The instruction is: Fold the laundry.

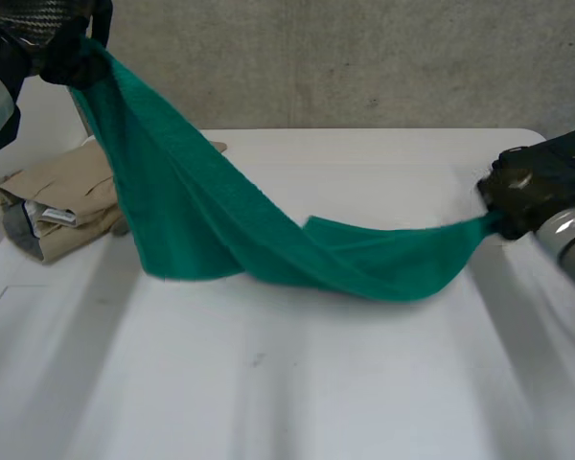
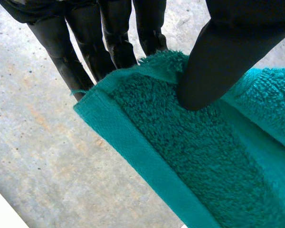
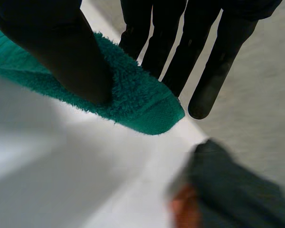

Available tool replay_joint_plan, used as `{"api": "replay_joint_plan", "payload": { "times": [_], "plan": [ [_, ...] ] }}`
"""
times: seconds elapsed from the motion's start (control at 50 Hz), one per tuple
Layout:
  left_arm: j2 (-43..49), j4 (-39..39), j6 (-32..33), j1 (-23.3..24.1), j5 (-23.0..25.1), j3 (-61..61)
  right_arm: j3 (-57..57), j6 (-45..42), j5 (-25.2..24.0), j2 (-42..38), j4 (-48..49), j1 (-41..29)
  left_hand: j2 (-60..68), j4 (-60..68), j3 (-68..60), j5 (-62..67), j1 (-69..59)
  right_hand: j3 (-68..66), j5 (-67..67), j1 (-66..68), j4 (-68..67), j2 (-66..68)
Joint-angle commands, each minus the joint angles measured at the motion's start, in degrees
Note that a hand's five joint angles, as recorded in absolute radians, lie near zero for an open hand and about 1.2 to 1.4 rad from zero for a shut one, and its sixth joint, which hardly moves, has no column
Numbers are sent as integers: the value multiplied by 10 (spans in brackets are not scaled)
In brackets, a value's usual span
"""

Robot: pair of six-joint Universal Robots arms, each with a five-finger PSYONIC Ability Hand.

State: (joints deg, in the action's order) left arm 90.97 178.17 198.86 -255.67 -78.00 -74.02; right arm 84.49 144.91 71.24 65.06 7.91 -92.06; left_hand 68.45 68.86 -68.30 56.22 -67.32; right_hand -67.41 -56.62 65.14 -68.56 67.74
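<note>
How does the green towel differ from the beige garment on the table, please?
The green towel hangs in the air, strung twisted between the left hand and right hand, each pinching an end. The beige garment lies on the table at its left side, touched by neither hand. The towel is stretched long, while the garment is bundled compact. Both are cloth.

The middle of the table is crossed by a green towel, strung from the raised left hand down to the low right hand, one end being pinched in each. Passage beneath is closed off where its sagging middle hangs low to the surface. The near half of the table is left bare. The far left is taken up by a heaped beige garment, partly behind the towel. Near the right hand a blurred dark shape, possibly more cloth, is seen.
</note>
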Motion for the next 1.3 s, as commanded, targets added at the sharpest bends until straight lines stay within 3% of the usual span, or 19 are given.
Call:
{"api": "replay_joint_plan", "payload": {
  "times": [0.02,0.14,0.24,0.48,0.64,0.7,0.76,0.8,0.94,1.14,1.3],
  "plan": [
    [-48,-22,-4,-11,8,-9,-39,-12,-21,194,-132,78,115,111,-117,138,-127,-126,-134,149,-114,123],
    [-71,-40,-10,-11,18,-15,-145,22,-54,191,-191,94,115,111,-117,138,-127,-126,-134,149,-114,123],
    [-77,-51,-15,-6,22,-28,-241,49,-39,100,-201,39,115,111,-117,138,-127,-126,-134,149,-114,123],
    [-59,-51,-12,17,25,-86,-487,20,92,-251,-162,-94,115,111,-117,138,-127,-126,-134,149,-114,123],
    [-36,-56,-15,11,23,-96,-564,46,176,-385,-42,-143,115,111,-117,138,-127,-126,-134,149,-114,123],
    [-36,-56,-15,10,24,-96,-558,62,198,-390,6,-152,115,111,-117,138,-127,-126,-134,149,-114,123],
    [-36,-55,-15,13,27,-97,-549,73,208,-393,68,-160,115,111,-117,138,-127,357,349,-335,369,-361],
    [-35,-54,-15,16,23,-94,-550,71,217,-394,97,-162,115,111,-117,138,-127,574,566,-551,586,-577],
    [-31,-61,-15,18,21,-83,-544,90,290,-347,55,-156,115,111,-117,138,-127,574,566,-551,586,-577],
    [-33,-63,-22,50,14,-41,-340,89,192,-156,-214,-135,115,111,-117,138,-127,574,566,-551,586,-577],
    [-25,-81,-29,77,-8,19,-119,99,107,-40,-195,-125,115,111,-117,138,-127,540,533,-518,552,-544]
  ]
}}
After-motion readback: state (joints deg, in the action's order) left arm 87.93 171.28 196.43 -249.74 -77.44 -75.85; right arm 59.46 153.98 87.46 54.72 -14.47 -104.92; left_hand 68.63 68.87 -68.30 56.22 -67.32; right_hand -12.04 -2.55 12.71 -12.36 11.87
